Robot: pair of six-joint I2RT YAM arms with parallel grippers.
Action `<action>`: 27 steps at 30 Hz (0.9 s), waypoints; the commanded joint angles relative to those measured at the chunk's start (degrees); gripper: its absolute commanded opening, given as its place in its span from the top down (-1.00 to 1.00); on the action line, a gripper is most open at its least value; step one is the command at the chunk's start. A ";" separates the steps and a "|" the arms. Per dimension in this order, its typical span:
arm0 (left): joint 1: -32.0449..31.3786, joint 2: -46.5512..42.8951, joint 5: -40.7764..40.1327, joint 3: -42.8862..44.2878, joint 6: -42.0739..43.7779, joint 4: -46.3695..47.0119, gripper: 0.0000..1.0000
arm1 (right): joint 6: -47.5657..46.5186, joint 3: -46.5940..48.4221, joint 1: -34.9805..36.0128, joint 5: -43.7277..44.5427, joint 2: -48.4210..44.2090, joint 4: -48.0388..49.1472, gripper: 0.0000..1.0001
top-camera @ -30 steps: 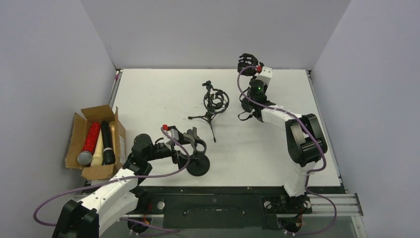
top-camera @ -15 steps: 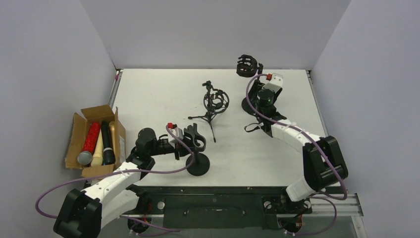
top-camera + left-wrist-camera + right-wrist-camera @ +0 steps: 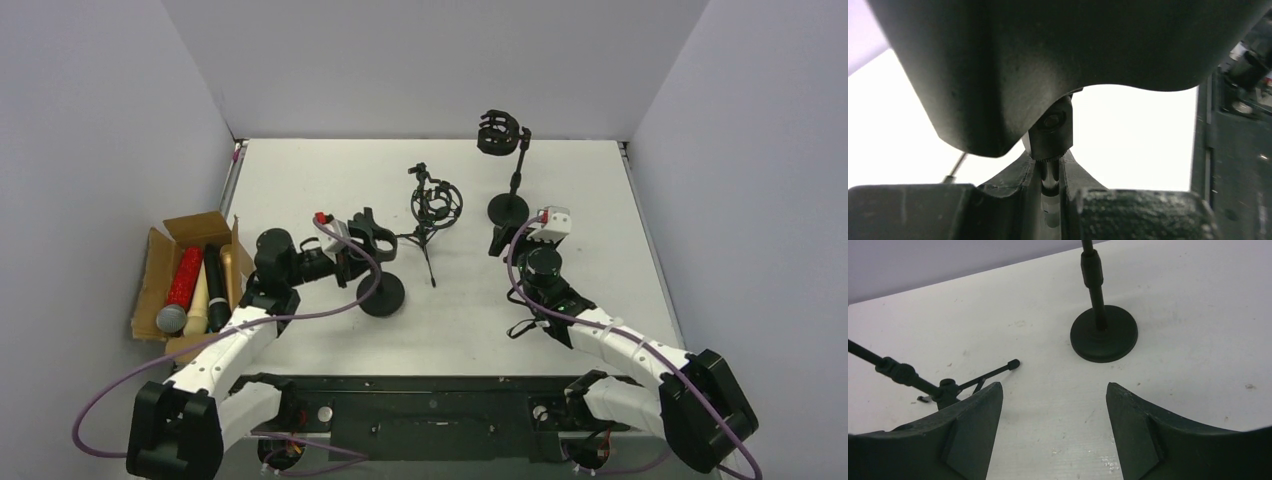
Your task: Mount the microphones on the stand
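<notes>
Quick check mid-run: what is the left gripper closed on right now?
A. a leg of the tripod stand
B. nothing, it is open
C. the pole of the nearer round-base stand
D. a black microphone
C: the left wrist view shows the left gripper shut on the thin pole of the nearer round-base stand, while the microphones in view lie in the cardboard box.

place: robotics lab test cell | walls: plain grey panels (image 3: 430,60) enclosing a white surface (image 3: 300,190) on three sides | bottom of frame: left arm (image 3: 215,360) and right arm (image 3: 610,340) bolted to black rail (image 3: 430,405)
</notes>
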 commanded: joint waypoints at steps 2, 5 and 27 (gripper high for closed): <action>4.56 3.36 -0.43 10.09 4.00 1.08 1.00 | 0.72 -2.02 0.57 -11.15 1.99 8.86 -0.43; 7.32 7.35 -1.59 12.23 3.28 3.00 1.00 | -0.63 -1.86 1.19 -17.55 6.22 13.77 -0.44; 17.68 21.08 -8.07 32.61 2.92 -7.80 1.00 | -7.97 10.68 5.34 -31.88 34.30 46.07 -0.53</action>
